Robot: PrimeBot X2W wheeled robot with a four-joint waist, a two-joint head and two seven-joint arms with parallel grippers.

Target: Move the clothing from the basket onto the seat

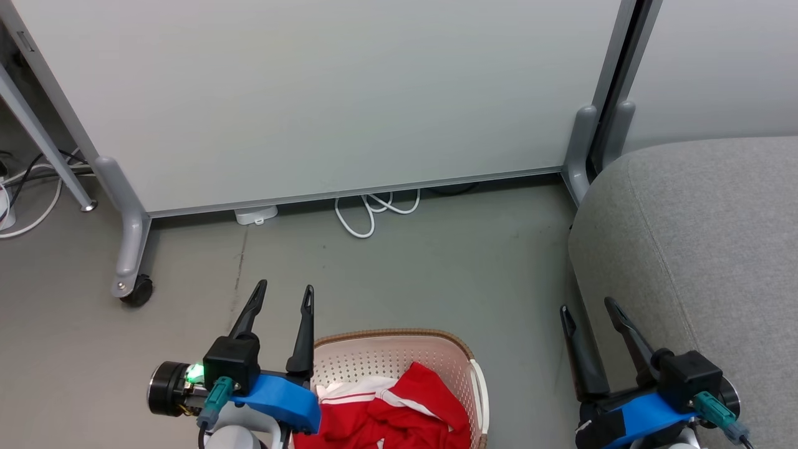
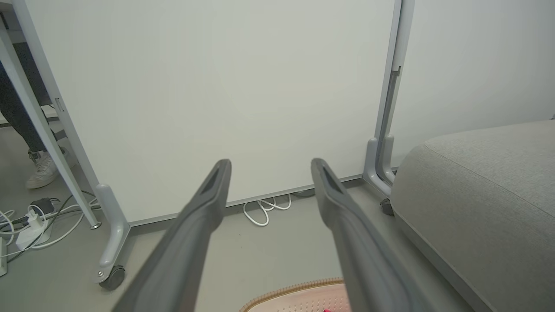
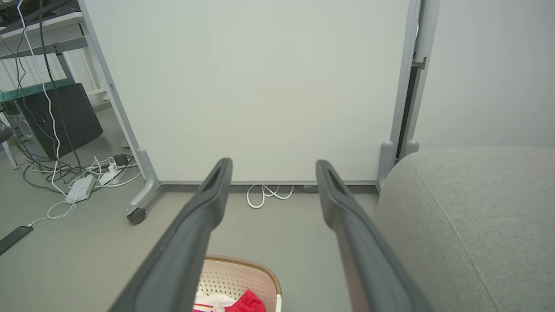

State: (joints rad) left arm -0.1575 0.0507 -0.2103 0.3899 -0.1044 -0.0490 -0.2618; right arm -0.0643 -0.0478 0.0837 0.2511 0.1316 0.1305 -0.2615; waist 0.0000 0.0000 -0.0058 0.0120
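Note:
The cream basket with a brown rim stands on the floor at the bottom middle, and its rim edge shows low down as the basket and the basket in the wrist views. Red and white clothing lies bunched inside it, a corner of the clothing showing at the bottom of the right wrist view. My left gripper hangs open just left of the basket. My right gripper is open beside the grey seat, holding nothing. The seat and seat are bare.
A white wheeled partition stands behind, with a caster at its left foot. A white cable coils on the floor under it. Cables and a power strip lie far left. A person's shoe shows behind the partition leg.

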